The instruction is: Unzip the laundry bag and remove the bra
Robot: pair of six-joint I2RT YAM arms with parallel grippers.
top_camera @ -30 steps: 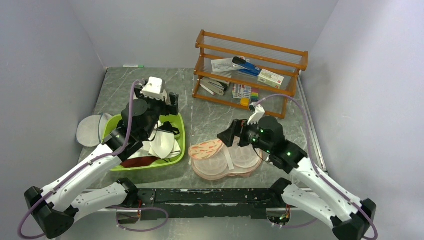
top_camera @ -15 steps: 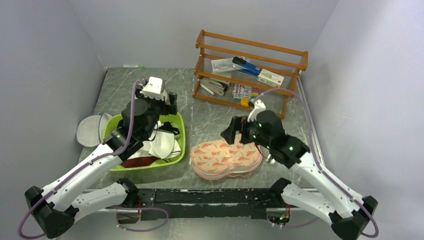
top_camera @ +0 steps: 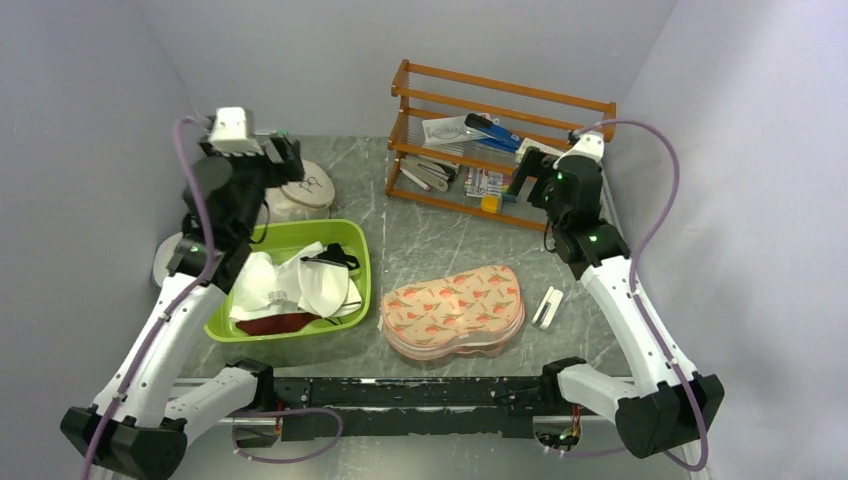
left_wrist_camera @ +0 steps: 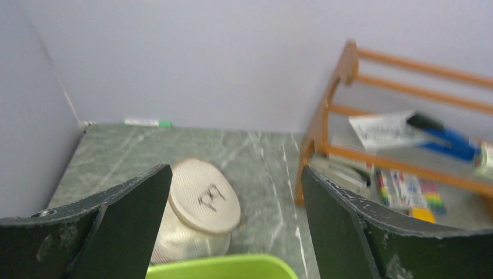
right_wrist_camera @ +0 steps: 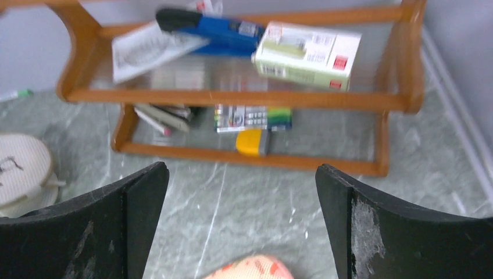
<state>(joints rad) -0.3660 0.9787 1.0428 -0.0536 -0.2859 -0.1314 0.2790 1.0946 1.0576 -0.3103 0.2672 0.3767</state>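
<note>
While my left gripper and right gripper hang high, jaws wide and empty, the laundry bag lies flat by the front edge, between the green basin and a small white strip. Soft, padded and two-lobed, peach with red prints, it may slide or bunch if I tug its rim one-handed; whether it is unzipped I cannot tell. Farther back, the left faces the domed mesh bag and the right the wooden rack, wrong targets both.

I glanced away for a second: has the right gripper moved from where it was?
Yes. The right gripper has gone from above the laundry bag toward the far side; it now hangs at the wooden rack, jaws open.
</note>
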